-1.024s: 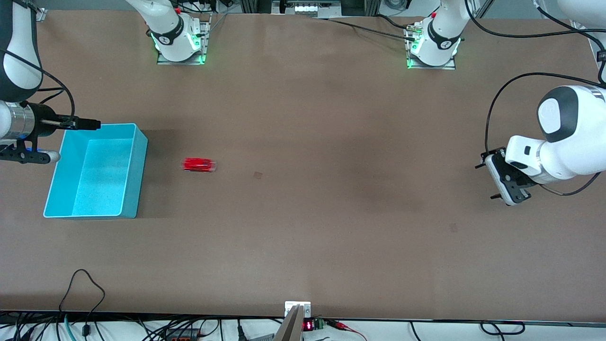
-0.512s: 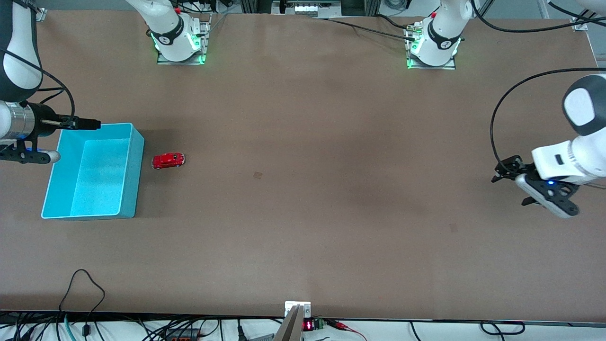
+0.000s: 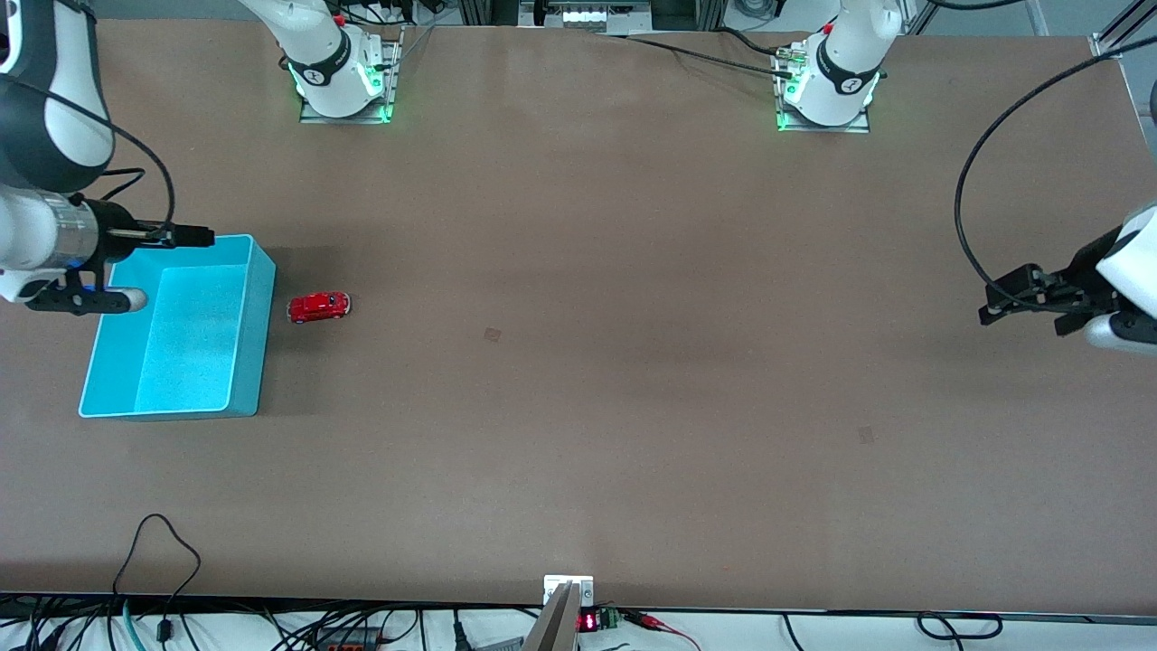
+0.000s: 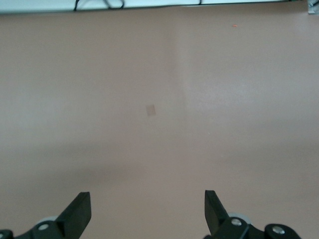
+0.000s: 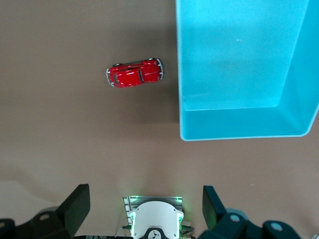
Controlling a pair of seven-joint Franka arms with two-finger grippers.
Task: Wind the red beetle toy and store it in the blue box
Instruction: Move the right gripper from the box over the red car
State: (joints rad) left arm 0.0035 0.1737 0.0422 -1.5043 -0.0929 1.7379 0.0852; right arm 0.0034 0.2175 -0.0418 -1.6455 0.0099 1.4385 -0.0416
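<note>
Right gripper (image 3: 167, 267) is hanging over the box's (image 3: 251, 327) edge at the right arm's end of the table, jaws spread wide and gripping nothing; in the right wrist view its two dark fingers (image 5: 77, 209) are standing well apart.

Box is sitting on the table (image 3: 578, 362), open top, interior bare: cyan plastic, rectangular, thin tall walls, faintly speckled floor.

Beetle (image 3: 319, 306) is resting on its wheels just beside the box wall that faces the table's middle, not touching it, and outside the box. Glossy red rounded body, dark windows, far smaller than the box.

Table is showing a matte brown sheet, flat, with a few small darker patches (image 3: 492, 334). Arm bases are sitting along the farthest edge on metal plates with green lights glowing at their feet. Black cables are trailing along the nearest edge, alongside a small red digit display (image 3: 588, 622) too small to read. No legible writing anywhere.

Left gripper (image 3: 1017, 303) is hovering over bare table at the left arm's end, well apart from box and beetle, jaws released and gripping nothing; left wrist view is showing only brown surface between its fingers (image 4: 77, 214).
</note>
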